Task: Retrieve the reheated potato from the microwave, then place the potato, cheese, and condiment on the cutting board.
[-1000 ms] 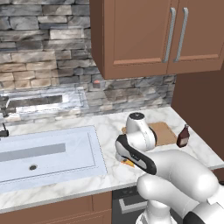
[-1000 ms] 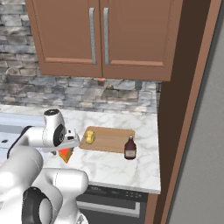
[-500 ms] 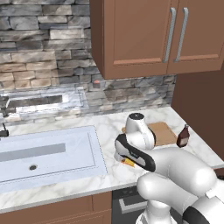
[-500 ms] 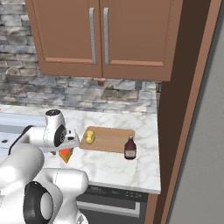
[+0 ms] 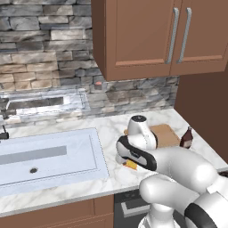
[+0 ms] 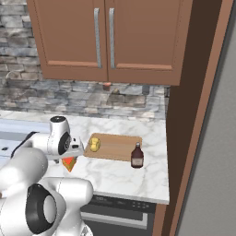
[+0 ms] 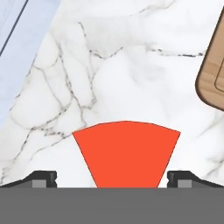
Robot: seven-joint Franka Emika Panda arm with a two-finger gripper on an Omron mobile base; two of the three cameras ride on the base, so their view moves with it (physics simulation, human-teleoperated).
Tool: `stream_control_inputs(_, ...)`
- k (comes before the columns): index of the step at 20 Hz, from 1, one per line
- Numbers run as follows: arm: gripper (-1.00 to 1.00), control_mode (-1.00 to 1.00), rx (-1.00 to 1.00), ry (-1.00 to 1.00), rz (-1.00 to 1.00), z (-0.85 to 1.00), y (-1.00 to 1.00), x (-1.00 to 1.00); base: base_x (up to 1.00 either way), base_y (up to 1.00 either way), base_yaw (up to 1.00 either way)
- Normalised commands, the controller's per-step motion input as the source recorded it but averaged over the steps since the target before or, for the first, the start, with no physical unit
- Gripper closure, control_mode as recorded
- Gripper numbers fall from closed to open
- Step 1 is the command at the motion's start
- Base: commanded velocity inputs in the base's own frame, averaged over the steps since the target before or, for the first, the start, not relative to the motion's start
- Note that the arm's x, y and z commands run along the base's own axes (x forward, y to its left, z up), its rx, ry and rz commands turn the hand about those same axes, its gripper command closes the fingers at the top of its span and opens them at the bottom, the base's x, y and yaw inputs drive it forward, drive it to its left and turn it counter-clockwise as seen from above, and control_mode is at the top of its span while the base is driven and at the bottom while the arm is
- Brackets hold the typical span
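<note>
Cheese step: hand (image 7: pixel 111 177) spread wide, straddling the cheese (image 7: pixel 127 151) on the desk (image 6: pixel 115 177) just beside the cutting board (image 6: pixel 117 146), which already carries the potato (image 6: pixel 94 144); next, clench and lift across.

The white marble table (image 6: pixel 124 177) runs across the middle of the right base view, under the stone wall. On it, near the centre of the frame, lies the cutting board (image 6: pixel 117 146), with the potato (image 6: pixel 94 144) resting on its left end. The condiment (image 6: pixel 136 156) stands on the table just beside the board's lower right edge. The cheese (image 6: pixel 69 163) lies on the marble left of the board, apart from it. A sink (image 5: pixel 44 156) is set into the table at the left of the left base view.
</note>
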Motion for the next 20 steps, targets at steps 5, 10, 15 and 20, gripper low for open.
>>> stream_control_inputs(5,-1.00,-1.00,0.00,-0.01,-0.01,-0.17,0.00,0.04,0.00,0.00,0.00)
stream_control_inputs(10,-1.00,-1.00,0.00,-0.03,-0.01,-0.18,0.00,0.01,0.00,0.00,0.00)
stream_control_inputs(15,-1.00,-1.00,0.00,-0.01,0.00,-0.15,-0.02,0.00,0.00,0.00,0.00)
stream_control_inputs(20,1.00,-1.00,0.01,-0.01,0.00,-0.10,-0.04,-0.06,0.00,0.00,0.00)
